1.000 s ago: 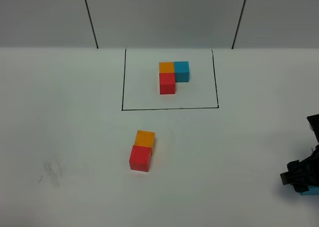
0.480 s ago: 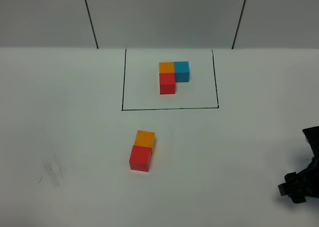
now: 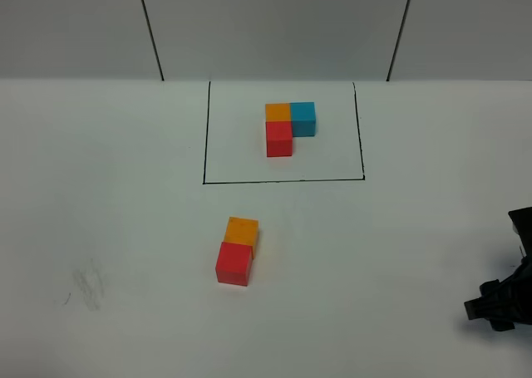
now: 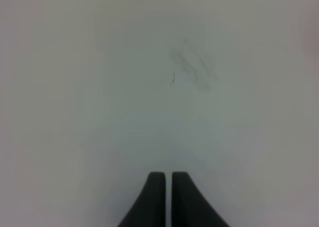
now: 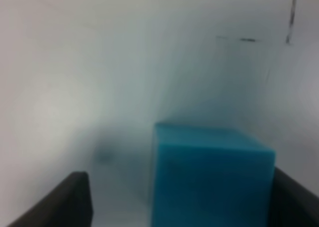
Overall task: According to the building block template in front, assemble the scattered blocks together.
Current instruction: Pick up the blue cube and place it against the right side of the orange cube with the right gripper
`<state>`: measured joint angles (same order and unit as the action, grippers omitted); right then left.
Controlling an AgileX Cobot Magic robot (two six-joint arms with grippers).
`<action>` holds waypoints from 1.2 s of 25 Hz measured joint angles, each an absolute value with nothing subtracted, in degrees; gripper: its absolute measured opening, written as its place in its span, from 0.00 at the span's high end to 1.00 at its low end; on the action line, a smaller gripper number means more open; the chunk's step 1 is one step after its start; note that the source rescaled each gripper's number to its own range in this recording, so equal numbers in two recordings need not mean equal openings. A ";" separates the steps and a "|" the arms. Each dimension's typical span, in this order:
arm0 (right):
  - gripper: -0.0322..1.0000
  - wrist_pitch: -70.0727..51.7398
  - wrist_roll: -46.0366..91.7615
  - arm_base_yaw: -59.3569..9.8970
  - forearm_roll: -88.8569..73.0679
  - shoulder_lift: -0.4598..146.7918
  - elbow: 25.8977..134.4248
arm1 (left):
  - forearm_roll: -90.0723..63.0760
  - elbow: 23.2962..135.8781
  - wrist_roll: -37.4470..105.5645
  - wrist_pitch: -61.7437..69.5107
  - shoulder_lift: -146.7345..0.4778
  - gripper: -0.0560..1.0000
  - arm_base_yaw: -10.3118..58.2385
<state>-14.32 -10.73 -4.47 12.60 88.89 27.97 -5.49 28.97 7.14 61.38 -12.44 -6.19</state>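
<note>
— So, which step is this?
— Picking up the light blue cube (image 5: 212,174): right gripper (image 5: 179,197) spread around it, one finger touching, gap on the other side.
— And the rest?
— Left gripper (image 4: 168,197) pressed together, empty. Next: close, then carry it beside the orange cube (image 3: 242,229) above the red cube (image 3: 233,263), matching the template (image 3: 289,127).

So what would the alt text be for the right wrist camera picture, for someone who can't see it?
A light blue cube sits on a white table between the two dark fingers of the right gripper, close against one finger with a clear gap to the other. The picture is blurred; faint black lines cross the far corner.
</note>
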 joint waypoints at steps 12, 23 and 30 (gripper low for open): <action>0.44 -14.06 -10.67 -4.47 14.05 88.89 27.97 | -5.49 28.97 7.14 61.38 -12.44 0.94 -6.19; 0.44 -16.74 -10.67 -4.47 16.43 88.89 28.89 | -5.49 28.97 7.14 61.38 -12.44 0.94 -6.19; 0.44 -23.32 -6.11 -5.45 11.41 86.56 34.70 | -5.49 28.97 7.14 61.38 -12.44 0.94 -6.19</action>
<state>-23.32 -6.11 -5.45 11.41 86.56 34.70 -5.49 28.97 7.14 61.38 -12.44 -6.19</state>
